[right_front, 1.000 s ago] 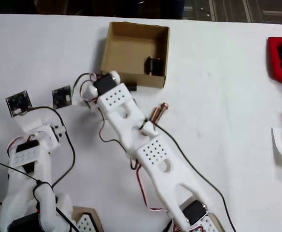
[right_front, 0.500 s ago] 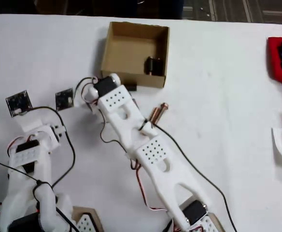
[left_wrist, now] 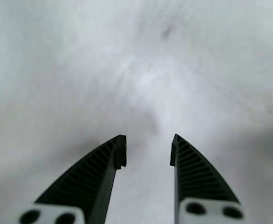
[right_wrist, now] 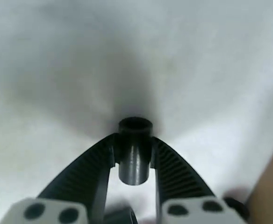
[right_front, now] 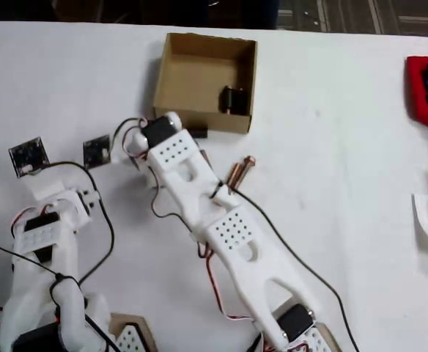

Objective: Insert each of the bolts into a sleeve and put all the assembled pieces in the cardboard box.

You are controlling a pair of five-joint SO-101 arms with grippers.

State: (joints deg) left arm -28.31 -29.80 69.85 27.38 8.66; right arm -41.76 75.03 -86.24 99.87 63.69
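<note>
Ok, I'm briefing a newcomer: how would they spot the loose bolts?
Find the cardboard box on the white table. Just in front of its near right corner, beside the extended right arm, lie the bolts. They are copper-coloured, while the pieces near them are black.

Both arms are white printed plastic. The right arm (right_front: 232, 231) has long links with grids of small round holes and oval cut-outs, and a black servo (right_front: 157, 130) sits just behind its jaws. Thin red and black wires (right_front: 212, 282) loop beside it, and a thicker black cable (right_front: 294, 257) runs farther back from the jaws. The left arm (right_front: 42, 249) has the same perforated shell and a black lead (right_front: 112, 231). The left gripper (left_wrist: 147, 150) and right gripper (right_wrist: 133, 142) have black, ribbed fingers (left_wrist: 96, 179) tapering to narrow tips. Behind each jaw is a white block (left_wrist: 50, 216) with two dark round holes.
</note>
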